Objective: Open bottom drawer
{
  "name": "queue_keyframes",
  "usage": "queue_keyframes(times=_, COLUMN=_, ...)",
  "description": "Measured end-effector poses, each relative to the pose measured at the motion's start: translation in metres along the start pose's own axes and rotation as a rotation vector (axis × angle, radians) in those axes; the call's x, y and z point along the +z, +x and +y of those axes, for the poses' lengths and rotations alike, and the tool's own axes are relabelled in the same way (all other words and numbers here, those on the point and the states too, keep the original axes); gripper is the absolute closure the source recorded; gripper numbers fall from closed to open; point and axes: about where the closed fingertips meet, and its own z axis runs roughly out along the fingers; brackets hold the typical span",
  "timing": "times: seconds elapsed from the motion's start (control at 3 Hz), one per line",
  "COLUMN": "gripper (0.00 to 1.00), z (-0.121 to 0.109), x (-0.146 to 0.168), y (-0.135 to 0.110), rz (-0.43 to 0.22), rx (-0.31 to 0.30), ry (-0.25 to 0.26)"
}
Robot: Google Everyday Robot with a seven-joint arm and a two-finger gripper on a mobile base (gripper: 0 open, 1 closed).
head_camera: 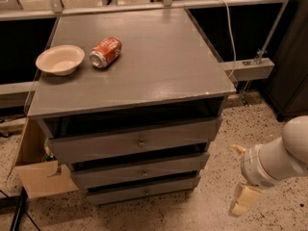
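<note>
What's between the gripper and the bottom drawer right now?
Only speckled floor, as the camera view shows. The gripper hangs low, right of the bottom drawer and apart from it.
</note>
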Motion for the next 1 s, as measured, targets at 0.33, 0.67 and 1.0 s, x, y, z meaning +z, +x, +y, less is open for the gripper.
queue_keyframes(times=0.33, gripper=0.00, z=0.004, x=0.028, y=0.012, rz=-0.050, rx=-0.036, ry=0.014)
queue_keyframes(times=0.67, gripper=0.00, z=0.004, x=0.060, y=0.025, rz=-0.080, rx=-0.058, ry=0.032)
queue_keyframes(times=1.0, gripper=0.00, z=0.006, x=0.102, y=0.043, rz=-0.042, rx=-0.069, ry=0.032)
